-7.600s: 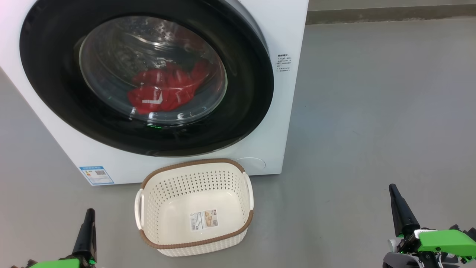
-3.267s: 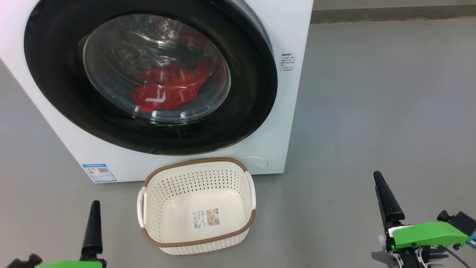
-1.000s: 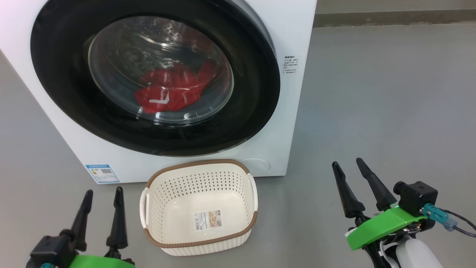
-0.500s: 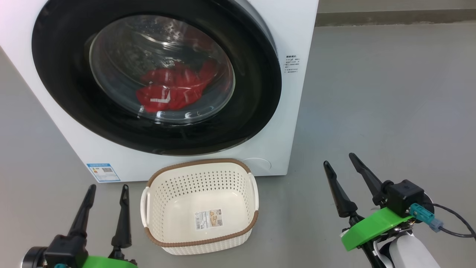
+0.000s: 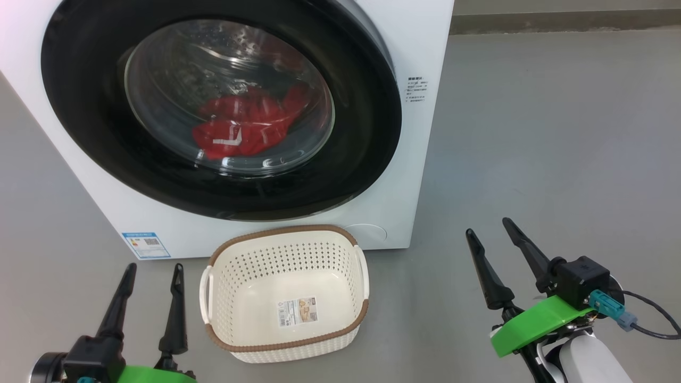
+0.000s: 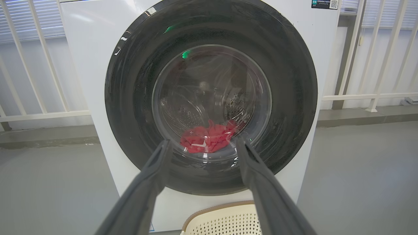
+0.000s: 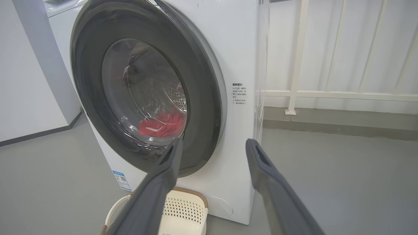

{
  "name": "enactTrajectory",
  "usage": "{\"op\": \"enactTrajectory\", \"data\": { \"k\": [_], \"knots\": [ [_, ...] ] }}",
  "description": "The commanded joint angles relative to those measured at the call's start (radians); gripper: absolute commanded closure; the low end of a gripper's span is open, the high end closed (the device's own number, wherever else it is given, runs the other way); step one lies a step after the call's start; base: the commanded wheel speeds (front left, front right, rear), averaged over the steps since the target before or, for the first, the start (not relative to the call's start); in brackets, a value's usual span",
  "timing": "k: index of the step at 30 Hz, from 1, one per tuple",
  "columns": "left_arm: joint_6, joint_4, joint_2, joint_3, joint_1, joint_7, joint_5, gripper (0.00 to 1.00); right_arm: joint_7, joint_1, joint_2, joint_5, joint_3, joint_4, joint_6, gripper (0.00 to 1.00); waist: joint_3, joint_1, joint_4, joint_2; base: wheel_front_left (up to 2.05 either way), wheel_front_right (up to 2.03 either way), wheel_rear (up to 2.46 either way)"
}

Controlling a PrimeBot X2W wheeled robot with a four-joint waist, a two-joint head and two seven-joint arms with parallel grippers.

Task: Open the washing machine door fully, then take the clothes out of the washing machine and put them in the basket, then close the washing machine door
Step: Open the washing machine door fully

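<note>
The white washing machine (image 5: 420, 175) stands ahead with its washing machine door (image 5: 367, 138), a black-rimmed glass round, lying against the front or nearly so. Behind the glass, the red clothes (image 5: 239, 125) lie low in the drum. On the floor right in front sits the cream basket (image 5: 287, 233), with nothing in it. My left gripper (image 5: 154, 268) is open just left of the basket. My right gripper (image 5: 487, 226) is open well right of it. The left wrist view looks straight at the door (image 6: 294, 98) and clothes (image 6: 215, 145); the right wrist view sees the door (image 7: 202, 98) from its right.
Bare grey floor (image 5: 542, 133) stretches to the machine's right. A blue label (image 5: 146, 244) marks the machine's lower left corner. A white railing (image 6: 359, 96) runs behind the machine, and a white wall (image 7: 62, 19) stands to its left.
Over the past seconds both grippers have turned so that both fingers show. The right gripper has come up and leftward. In the last half second hardly anything moved.
</note>
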Motion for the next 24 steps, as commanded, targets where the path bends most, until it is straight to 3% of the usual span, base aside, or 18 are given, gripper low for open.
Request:
{"op": "enactTrajectory", "data": {
  "k": [1, 24],
  "knots": [
    [0.005, -0.028, 0.018, 0.034, -0.049, -0.008, -0.002, 0.00, -0.012, -0.037, 0.004, -0.014, 0.014, -0.027, 0.002, 0.00, 0.000, 0.0000, 0.000, 0.0000, 0.00, 0.00, 0.00],
    [-0.003, 0.017, 0.017, 0.030, -0.073, -0.008, -0.054, 0.00, -0.012, -0.079, -0.011, -0.003, -0.025, -0.032, 0.002, 0.00, 0.064, 0.0000, 0.010, 0.0000, 0.00, 0.00, 0.00]
  ]
}}
